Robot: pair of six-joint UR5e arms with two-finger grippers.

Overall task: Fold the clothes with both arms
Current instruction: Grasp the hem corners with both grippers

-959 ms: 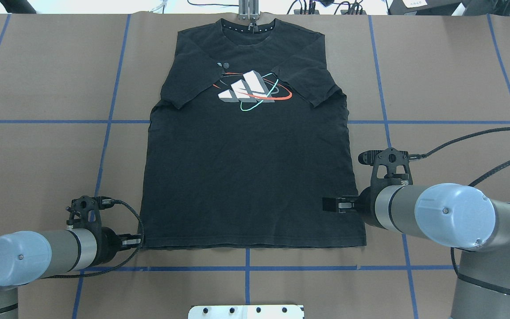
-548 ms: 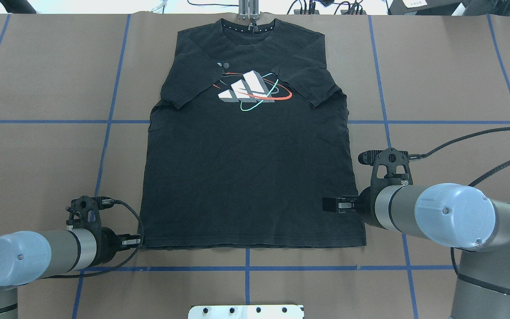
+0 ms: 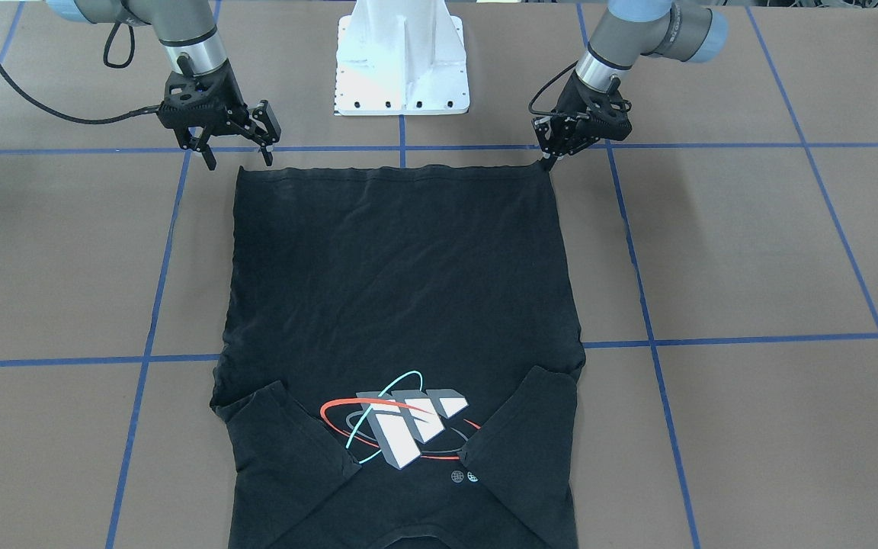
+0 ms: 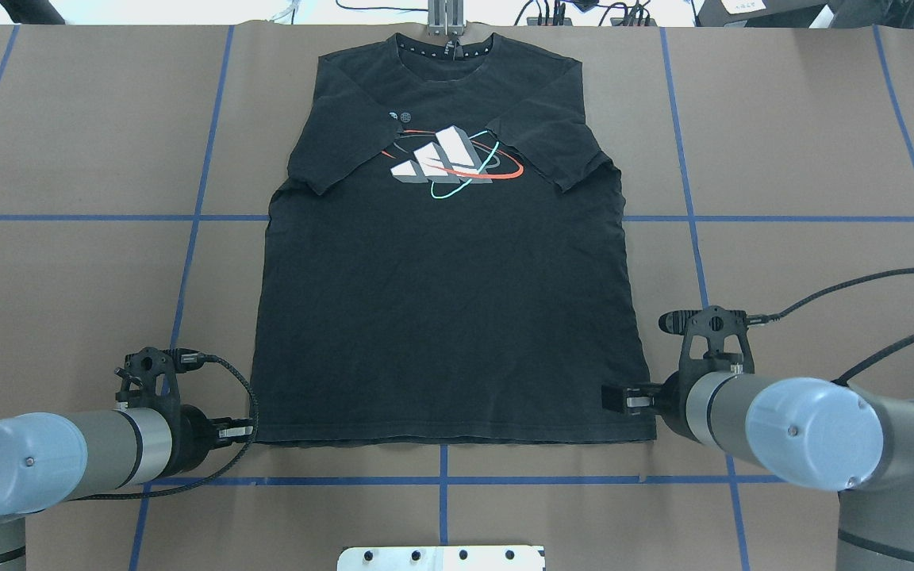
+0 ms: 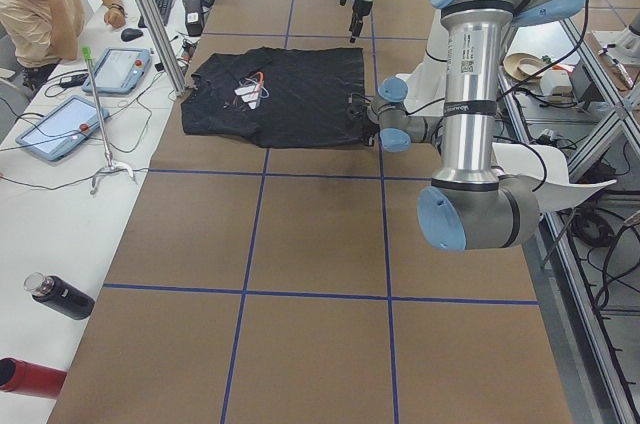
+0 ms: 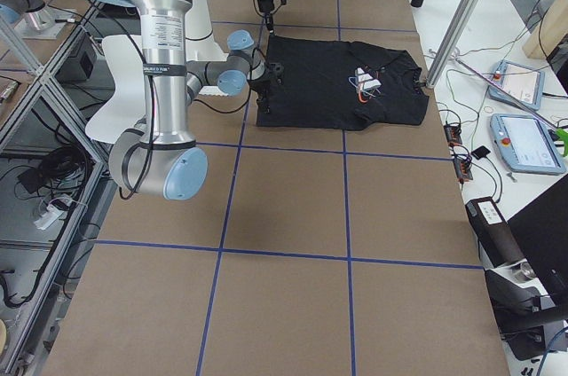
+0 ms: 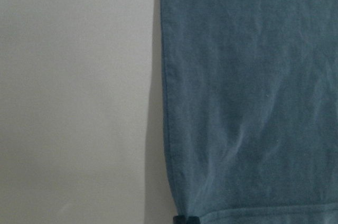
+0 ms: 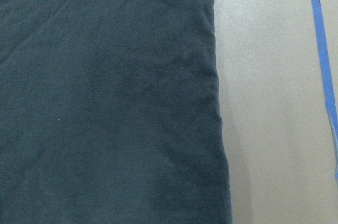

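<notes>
The T-shirt (image 3: 401,290) has its collar end cut off by the lower edge of the front-facing view. The neck mark (image 4: 449,49) inside that collar is too small to read, as are the two round marks (image 4: 400,117) on the T-shirt's chest.

At one hem corner of the T-shirt, the left tool (image 3: 548,160) is shut, and its pinch on the cloth can be seen in the front-facing view. The left wrist view shows only a dark fingertip (image 7: 185,218) there, clipped by the lower edge.

At the opposite hem corner, the right tool (image 3: 237,158) is black on black cloth from overhead, and its finger spacing is illegible there.

Beyond the hem, the pedestal (image 3: 401,53) is cut off by the front-facing view's upper edge.
</notes>
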